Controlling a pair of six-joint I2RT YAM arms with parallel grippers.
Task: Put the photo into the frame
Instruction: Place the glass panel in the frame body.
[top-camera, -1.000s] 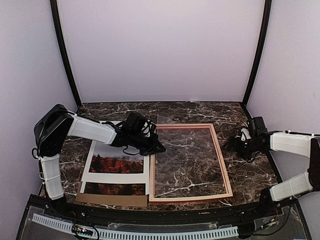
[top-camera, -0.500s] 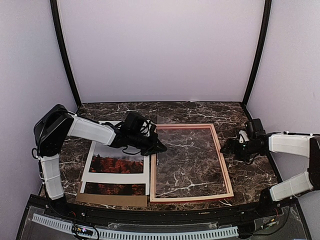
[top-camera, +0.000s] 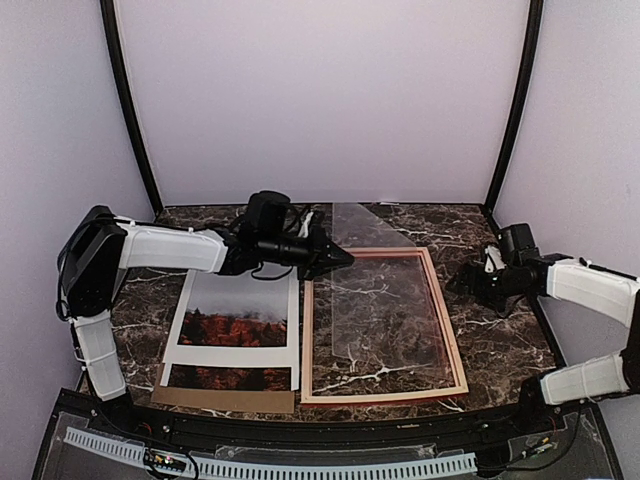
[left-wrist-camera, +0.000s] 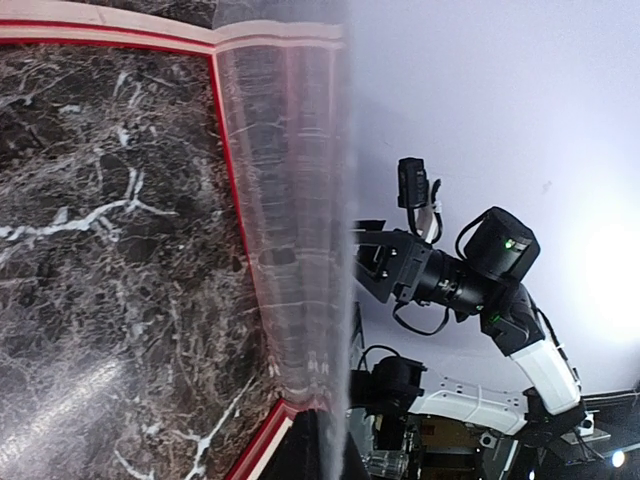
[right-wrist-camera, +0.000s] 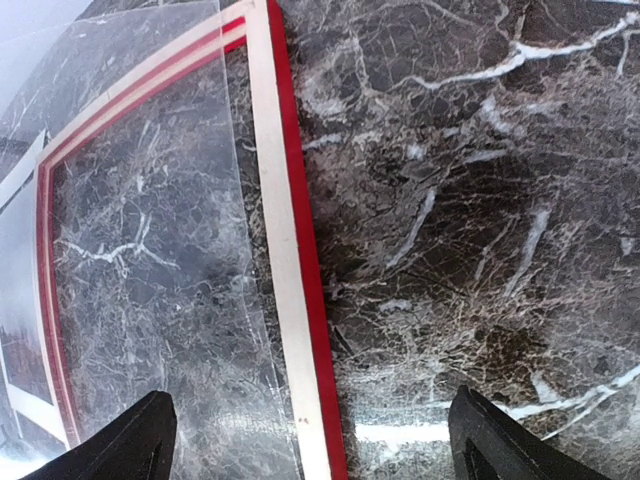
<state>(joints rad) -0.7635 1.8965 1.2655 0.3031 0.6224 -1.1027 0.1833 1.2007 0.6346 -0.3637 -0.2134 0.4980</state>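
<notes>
1. In the top view alone the whole layout is seen: the photo (top-camera: 240, 318) lies flat on the table (top-camera: 500, 350), just left of the frame (top-camera: 449, 330), picture side up.
2. Only there are the white mat (top-camera: 230, 355), whose band crosses the trees, and the brown board (top-camera: 225, 399), showing under the near edge, seen in full.
3. The photo's long axis runs from the near edge to the far wall, with grey sky at the far end and red trees nearer the arms.
4. The frame lies parallel to it, pale side up.
5. Its red is shown only by the wrist views, along the edges of the rails.
6. The left tool (top-camera: 338, 258) is clenched on a clear sheet (top-camera: 365, 230), which is held tilted, its left side raised and its right side down over the frame's opening.
7. In the left wrist view the sheet is seen edge-on, with the right arm (left-wrist-camera: 450, 285) beyond it.
8. The right tool (top-camera: 470, 285) is released and holds nothing.
9. In its own view the fingers (right-wrist-camera: 140, 445) are spread wide over the frame's right rail and bare table.
</notes>
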